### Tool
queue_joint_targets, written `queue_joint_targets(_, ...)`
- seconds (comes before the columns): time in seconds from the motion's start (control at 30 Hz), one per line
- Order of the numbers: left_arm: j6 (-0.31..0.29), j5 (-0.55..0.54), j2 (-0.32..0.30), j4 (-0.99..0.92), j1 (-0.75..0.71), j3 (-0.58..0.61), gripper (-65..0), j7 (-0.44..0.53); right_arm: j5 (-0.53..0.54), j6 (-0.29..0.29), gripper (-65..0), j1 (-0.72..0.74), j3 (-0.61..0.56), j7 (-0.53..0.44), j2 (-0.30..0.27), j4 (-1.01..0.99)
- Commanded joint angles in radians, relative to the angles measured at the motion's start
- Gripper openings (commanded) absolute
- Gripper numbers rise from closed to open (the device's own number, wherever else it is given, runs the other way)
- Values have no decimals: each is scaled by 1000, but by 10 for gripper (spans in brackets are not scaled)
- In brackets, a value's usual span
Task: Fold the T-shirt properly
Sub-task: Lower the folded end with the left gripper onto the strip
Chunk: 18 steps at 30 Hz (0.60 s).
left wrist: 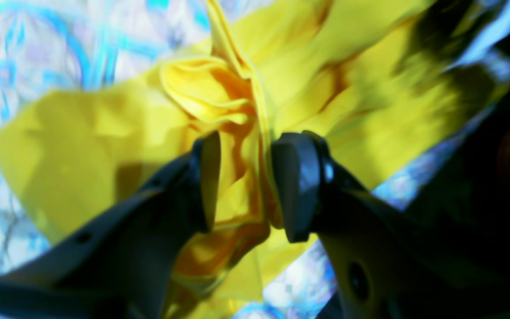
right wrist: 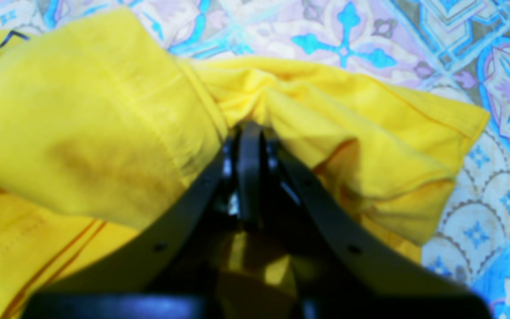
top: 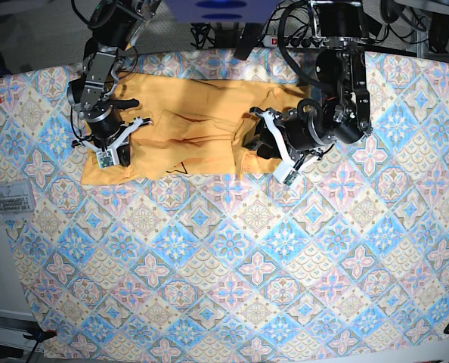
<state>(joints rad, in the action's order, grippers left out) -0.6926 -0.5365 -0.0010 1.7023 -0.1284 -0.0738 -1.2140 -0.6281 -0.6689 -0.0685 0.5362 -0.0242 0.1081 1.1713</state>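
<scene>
Yellow cloth fills the left wrist view: the T-shirt (left wrist: 104, 146) stands bunched in a ridge between the parted fingers of the left gripper (left wrist: 246, 186), which touch it on one side at most. The likely trouble is that the ridge slumps crooked as the jaws draw off, or snags on a pad (left wrist: 297, 186) and drags the fold open.

From the right wrist, the right gripper (right wrist: 249, 146) is pressed together on a gathered pinch of the T-shirt, sleeve hem lying just beside it. A pull from this arm while the other has let go could skew the whole shirt.

From the base camera, the T-shirt (top: 187, 121) lies at the far edge of the patterned tablecloth (top: 232, 287). Cables and a power strip (top: 285, 34) sit beyond the shirt; a small parts tray (top: 9, 200) rests off its near-left corner.
</scene>
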Motion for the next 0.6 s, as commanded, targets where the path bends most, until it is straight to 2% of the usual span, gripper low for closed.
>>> queue_joint_targets(0.0,-6,-41,-21,15,11,-2,-423,-3,-88,-29,-650,-27,3,137,5,-18)
queue_joint_targets(0.1,-6,-99,-49,15,0,-48,-423,-19,-88,-29,-650,-27,3,137,5,-18)
queue_joint_targets(0.2,-6,-145,-50,15,-12,-108,-423,-23,-88,-29,-650,-27,3,137,5,-18)
queue_joint_targets(0.3,-6,-141,-73,15,-12,-142,-424,-46,-88,-29,-650,-26,3,137,5,-18)
queue_joint_targets(0.37,-6,-116,-83,14,-12,-128,-424,-28,-88,-29,-650,-24,3,137,5,-18)
queue_joint_targets(0.57,-6,74,-80,-107,-1,-59,-424,73,-88,-29,-650,-27,3,137,5,-18)
